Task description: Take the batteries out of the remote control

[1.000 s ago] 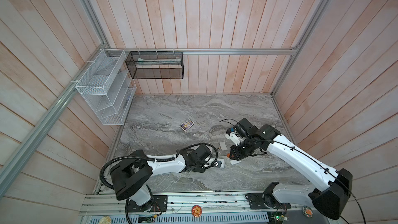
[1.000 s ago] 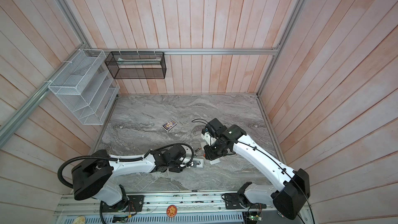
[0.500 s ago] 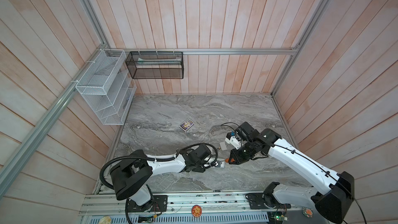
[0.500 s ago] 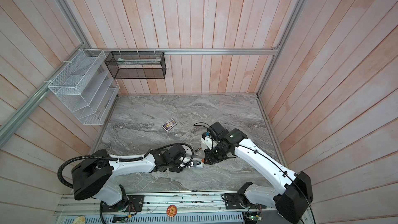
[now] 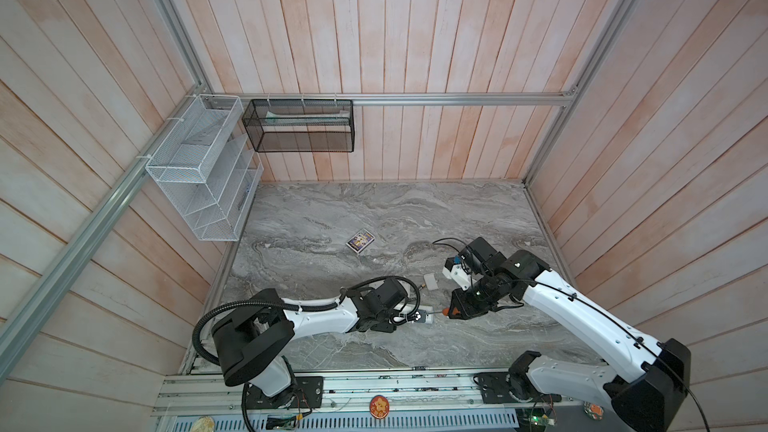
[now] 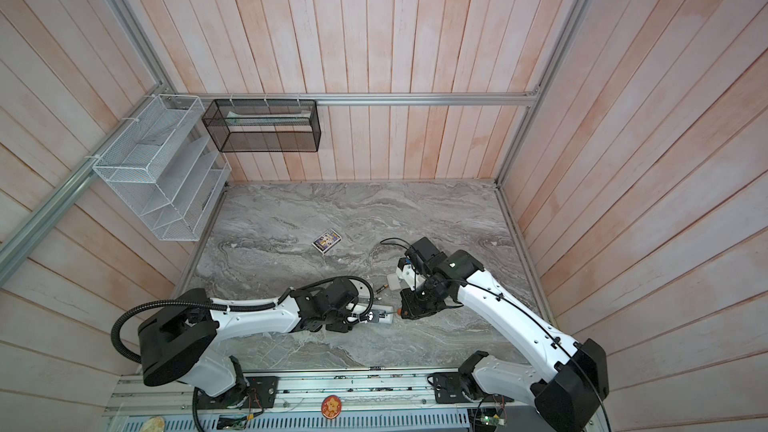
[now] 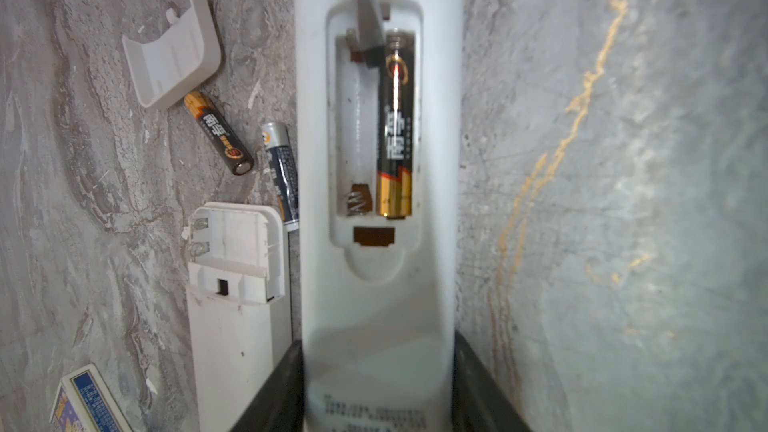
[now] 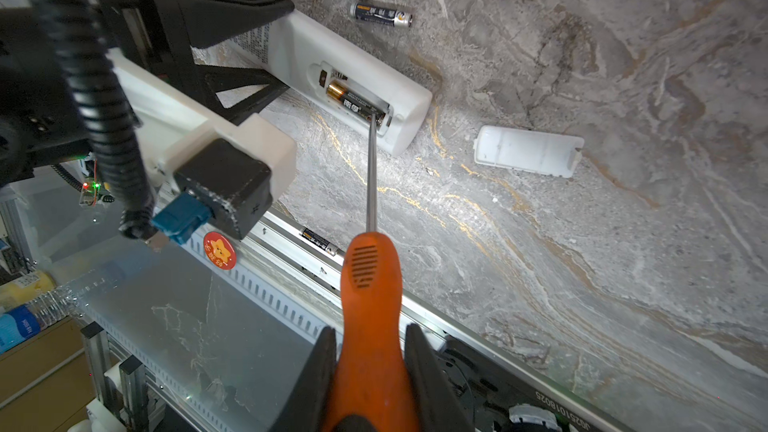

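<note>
My left gripper [image 7: 378, 351] is shut on the white remote control [image 7: 378, 305], which lies back up with its compartment open. One black-and-gold battery [image 7: 395, 126] sits in a slot; the slot beside it shows only a bare spring [image 7: 357, 201]. My right gripper [image 8: 370, 351] is shut on the orange-handled screwdriver [image 8: 370, 284]. Its metal tip [image 8: 373, 118] rests at the end of that battery [image 8: 353, 103]. Two loose batteries [image 7: 218, 132] [image 7: 282, 172] lie on the table beside the remote. In both top views the grippers [image 5: 409, 314] [image 6: 411, 309] meet over the remote [image 5: 422, 317] near the front middle.
A second white remote [image 7: 232, 326] with an empty compartment lies alongside. Two white cover plates [image 7: 172, 60] [image 8: 528, 151] lie nearby. Another battery [image 8: 318, 239] rests on the front rail. A small card box [image 5: 360, 240] lies mid-table. Wire baskets [image 5: 203, 172] [image 5: 299, 126] hang at the back left.
My right arm has shifted a little towards the table's front edge with the screwdriver, and its tip is now at the remote's end. The left arm and the remote have stayed still.
</note>
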### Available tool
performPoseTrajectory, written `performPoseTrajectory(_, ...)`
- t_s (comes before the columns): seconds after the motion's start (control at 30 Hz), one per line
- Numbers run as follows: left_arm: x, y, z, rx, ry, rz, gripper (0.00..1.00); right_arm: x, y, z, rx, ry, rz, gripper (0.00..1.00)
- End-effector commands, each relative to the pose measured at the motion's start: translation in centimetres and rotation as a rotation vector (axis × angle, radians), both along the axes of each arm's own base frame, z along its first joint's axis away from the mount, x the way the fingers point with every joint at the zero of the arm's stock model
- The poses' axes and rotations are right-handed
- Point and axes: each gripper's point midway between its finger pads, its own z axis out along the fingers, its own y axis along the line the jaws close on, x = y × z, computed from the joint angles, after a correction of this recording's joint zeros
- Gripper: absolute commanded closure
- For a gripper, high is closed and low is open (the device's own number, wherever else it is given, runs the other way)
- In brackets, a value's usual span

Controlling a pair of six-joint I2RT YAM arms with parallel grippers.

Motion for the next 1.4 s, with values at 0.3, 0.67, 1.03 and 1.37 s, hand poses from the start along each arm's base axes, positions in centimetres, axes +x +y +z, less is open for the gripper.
performPoseTrajectory(0.3, -3.1, 5.7, -4.8, 0.239, 0.137, -0.001, 1.0, -0.2, -0.7, -0.6, -0.016, 0.015, -0.019, 1.0)
performPoseTrajectory(0.67, -3.1, 5.7, -4.8, 0.239, 0.137, 0.0, 1.0, -0.8, 0.0, -1.5, 0.013, 0.058, 0.004, 1.0)
performPoseTrajectory(1.03, -3.2, 5.8, -4.8, 0.24, 0.138, -0.002, 1.0, -1.4, 2.9, 0.9, 0.218, 0.088, 0.029, 1.0)
performPoseTrajectory(1.37, -3.2, 5.7, -4.9, 0.239, 0.141, -0.005, 1.0, -1.1, 4.6, 3.5, 0.344, 0.068, 0.029, 1.0)
